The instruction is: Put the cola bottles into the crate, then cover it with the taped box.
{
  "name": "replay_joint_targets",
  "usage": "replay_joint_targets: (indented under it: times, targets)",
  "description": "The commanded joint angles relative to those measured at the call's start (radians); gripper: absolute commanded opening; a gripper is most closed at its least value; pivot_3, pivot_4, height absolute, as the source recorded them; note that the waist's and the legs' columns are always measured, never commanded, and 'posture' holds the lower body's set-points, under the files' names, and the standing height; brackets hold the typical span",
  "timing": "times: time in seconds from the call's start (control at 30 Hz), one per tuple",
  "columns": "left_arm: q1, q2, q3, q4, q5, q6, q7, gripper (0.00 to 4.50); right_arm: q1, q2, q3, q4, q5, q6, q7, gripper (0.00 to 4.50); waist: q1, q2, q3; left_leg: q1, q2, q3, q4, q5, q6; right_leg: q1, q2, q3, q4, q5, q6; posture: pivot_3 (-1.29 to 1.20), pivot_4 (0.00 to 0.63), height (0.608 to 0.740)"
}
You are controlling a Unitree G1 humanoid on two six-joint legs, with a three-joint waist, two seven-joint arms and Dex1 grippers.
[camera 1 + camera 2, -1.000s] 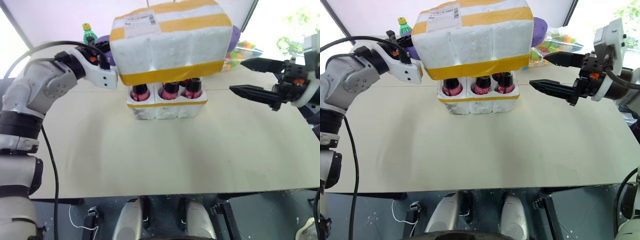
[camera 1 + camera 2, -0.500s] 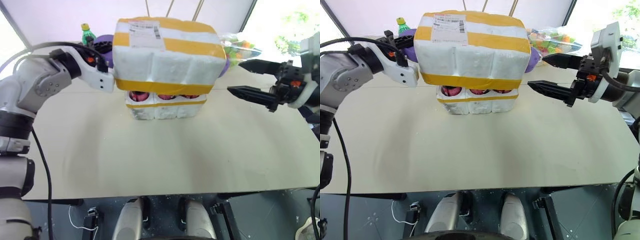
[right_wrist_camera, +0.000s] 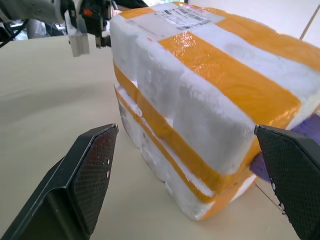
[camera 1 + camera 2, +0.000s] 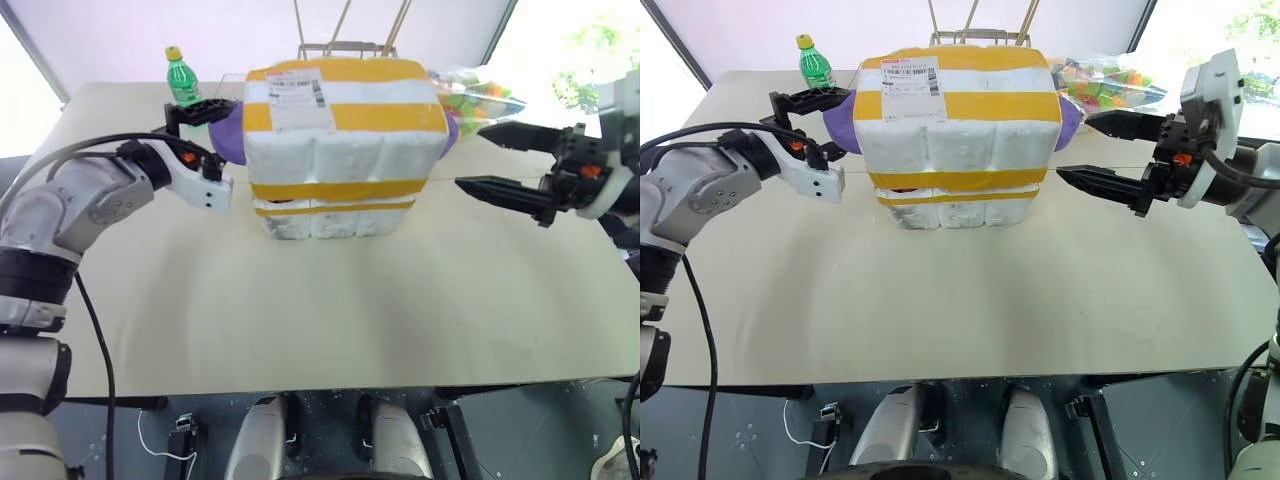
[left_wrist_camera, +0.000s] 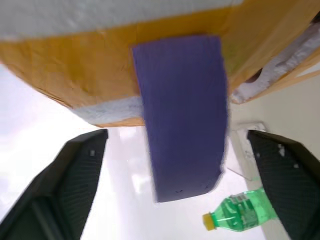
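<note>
The taped box, white foam with yellow bands, sits level on top of the crate; only the crate's lower white wall and yellow band show beneath it. The cola bottles are hidden under the box. My left gripper is open at the box's left side. Its fingers stand apart on either side of the purple disc, with gaps between them and the disc. My right gripper is open to the right of the box, level with it and clear of it. Nothing sits between its fingers.
A green bottle with a yellow cap stands at the back left, behind my left gripper. A wire rack with sticks rises behind the box. At the back right lies a bag of colourful items. The table reaches toward me.
The taped box has tilted level and come down onto the crate, hiding the bottles. My left gripper has opened and let go of the box. The right gripper has kept still.
</note>
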Motion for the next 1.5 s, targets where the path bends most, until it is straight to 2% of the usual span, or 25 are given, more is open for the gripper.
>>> replay_joint_targets:
  times: [0.03,0.13,0.23,0.3,0.37,0.43,0.47,0.53,0.6,0.67,0.77,0.87,1.0,1.23,1.4,1.5]
  targets:
    - [-0.010,0.030,0.042,-0.014,0.007,-0.038,0.081,4.46,0.008,-0.011,-0.038,0.000,-0.001,-0.030,0.012,4.50,0.000,0.000,0.000,0.000,0.000,0.000,0.000,0.000,0.000,0.000,0.000,0.000,0.000,0.000,0.000,0.00,0.150,0.736]
    - [0.016,0.045,0.064,-0.012,-0.099,-0.090,0.049,4.46,0.025,-0.009,-0.040,0.012,-0.007,-0.047,0.023,4.50,0.000,0.000,0.000,0.000,0.000,0.000,0.000,0.000,0.000,0.000,0.000,0.000,0.000,0.000,0.000,0.00,0.150,0.736]
    - [0.130,0.076,0.083,-0.059,-0.418,-0.102,-0.166,4.46,0.047,-0.011,-0.043,0.025,-0.015,-0.066,0.035,4.50,-0.005,0.001,0.000,0.000,0.001,0.000,0.000,0.001,-0.001,0.000,0.000,0.000,0.000,0.000,0.000,0.00,0.150,0.736]
    - [0.246,0.083,0.155,-0.151,-0.677,0.050,-0.312,4.46,0.072,-0.013,-0.048,0.041,-0.029,-0.081,0.042,4.50,-0.009,0.001,0.000,0.001,0.001,0.000,-0.001,0.002,-0.003,0.000,0.000,0.000,0.000,0.000,0.000,0.00,0.150,0.736]
    - [0.342,0.100,0.220,-0.229,-0.866,0.230,-0.441,4.46,0.095,-0.012,-0.049,0.057,-0.045,-0.099,0.047,4.50,-0.009,0.001,0.000,0.001,0.002,0.000,0.000,0.002,-0.005,0.000,0.000,0.000,0.000,0.000,0.000,0.00,0.150,0.736]
    - [0.417,0.126,0.264,-0.292,-0.985,0.367,-0.544,4.46,0.110,-0.011,-0.049,0.068,-0.057,-0.110,0.051,4.50,-0.008,0.001,0.000,0.001,0.002,0.000,0.000,0.002,-0.004,0.000,0.000,0.000,0.000,0.000,0.000,0.00,0.150,0.736]
    - [0.463,0.138,0.298,-0.336,-1.081,0.474,-0.599,4.46,0.114,-0.010,-0.048,0.075,-0.061,-0.116,0.053,4.50,-0.009,0.001,0.000,0.001,0.002,0.000,0.000,0.002,-0.004,0.000,0.000,0.000,0.000,0.000,0.000,0.00,0.150,0.736]
    - [0.538,0.155,0.397,-0.422,-1.367,0.786,-0.685,4.46,0.117,-0.010,-0.043,0.094,-0.069,-0.128,0.061,4.50,-0.009,0.001,0.000,0.001,0.002,0.000,0.000,0.001,-0.003,0.000,0.000,0.000,0.000,0.000,0.000,0.00,0.150,0.736]
    - [0.523,0.166,0.479,-0.405,-1.565,1.033,-0.740,4.46,0.108,-0.009,-0.030,0.132,-0.088,-0.144,0.067,4.50,-0.006,0.001,0.000,0.001,0.002,-0.001,0.000,0.001,-0.003,0.000,0.000,0.000,0.000,0.000,0.000,0.00,0.150,0.736]
    - [0.501,0.195,0.521,-0.372,-1.662,1.183,-0.822,4.46,0.093,-0.007,-0.015,0.171,-0.108,-0.156,0.068,4.50,-0.004,0.001,0.000,0.001,0.002,-0.002,0.000,0.001,-0.003,0.001,0.001,0.000,0.000,0.000,0.000,0.00,0.150,0.736]
    - [0.500,0.261,0.540,-0.352,-1.714,1.313,-0.971,4.46,0.057,-0.003,0.004,0.226,-0.127,-0.168,0.071,4.50,-0.005,0.001,0.000,0.001,0.001,-0.001,0.000,0.001,-0.004,0.001,0.001,0.000,-0.001,0.000,0.000,0.00,0.150,0.736]
    - [0.456,0.280,0.530,-0.331,-1.686,1.322,-1.046,4.46,0.037,0.001,0.028,0.242,-0.138,-0.172,0.088,4.50,-0.004,0.002,0.000,0.001,0.001,0.000,-0.001,0.002,-0.005,0.000,0.001,0.000,-0.001,-0.001,-0.001,0.00,0.150,0.736]
    - [0.391,0.265,0.506,-0.302,-1.629,1.318,-1.063,4.46,0.018,0.016,0.050,0.240,-0.140,-0.165,0.091,4.50,-0.004,0.002,0.000,0.001,0.001,0.000,-0.001,0.002,-0.006,0.001,0.001,0.000,-0.001,0.000,-0.001,0.00,0.150,0.736]
    - [0.363,0.221,0.499,-0.304,-1.550,1.308,-1.057,4.46,-0.015,0.039,0.064,0.229,-0.146,-0.164,0.085,4.50,-0.004,0.002,0.000,0.001,0.001,0.000,-0.001,0.002,-0.006,0.000,0.001,0.000,-0.002,0.000,-0.001,0.00,0.150,0.736]
    - [0.356,0.201,0.518,-0.317,-1.545,1.324,-1.052,4.46,-0.261,0.127,0.050,0.222,-0.025,-0.037,0.000,4.50,-0.015,0.003,0.001,0.001,0.002,0.000,-0.002,0.002,-0.006,-0.001,0.001,0.000,-0.001,0.000,-0.001,0.00,0.150,0.736]
    - [0.344,0.185,0.524,-0.339,-1.565,1.348,-1.046,4.46,-0.526,0.231,0.165,0.348,-0.064,-0.028,0.026,4.50,-0.030,0.004,0.001,0.000,0.002,0.000,-0.002,0.002,-0.007,-0.003,0.001,0.000,-0.001,0.000,-0.001,0.00,0.150,0.736]
